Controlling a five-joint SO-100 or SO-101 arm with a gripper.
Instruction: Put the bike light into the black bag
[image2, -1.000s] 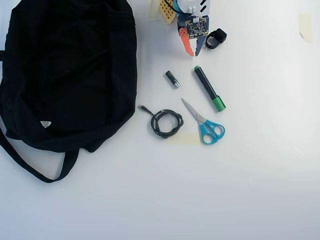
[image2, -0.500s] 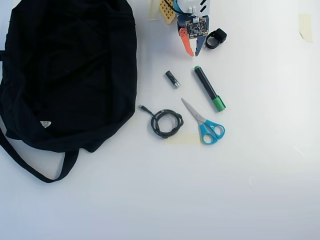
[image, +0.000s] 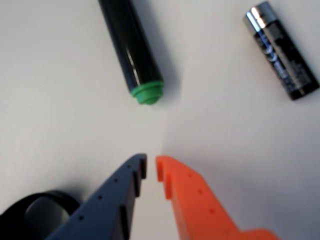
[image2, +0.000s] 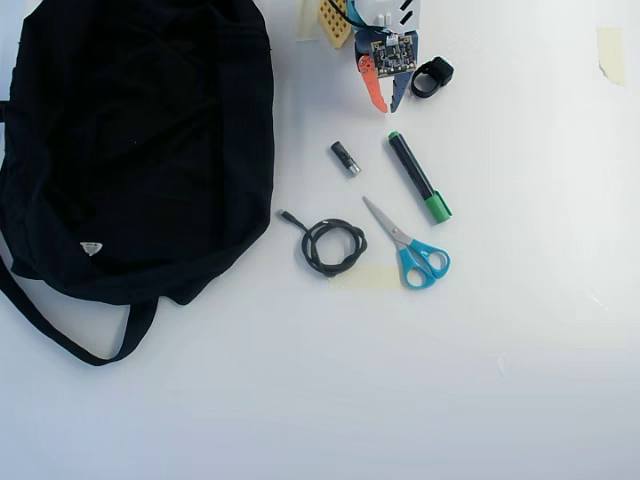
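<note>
A plain white table (image2: 500, 350) holds everything. The black bag (image2: 130, 140) lies at its left — contents unseen. The gripper (image2: 386, 105) is clenched and empty — the bike light (image2: 431, 77) sits just beside it.

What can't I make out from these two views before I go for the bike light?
- Bike light: wrist view cuts it off at the bottom left corner, behind the blue finger.
- Black bag: overhead view crops it at the top and left edges; its opening cannot be told.
- Gripper: overhead view, the arm covers its base.
</note>
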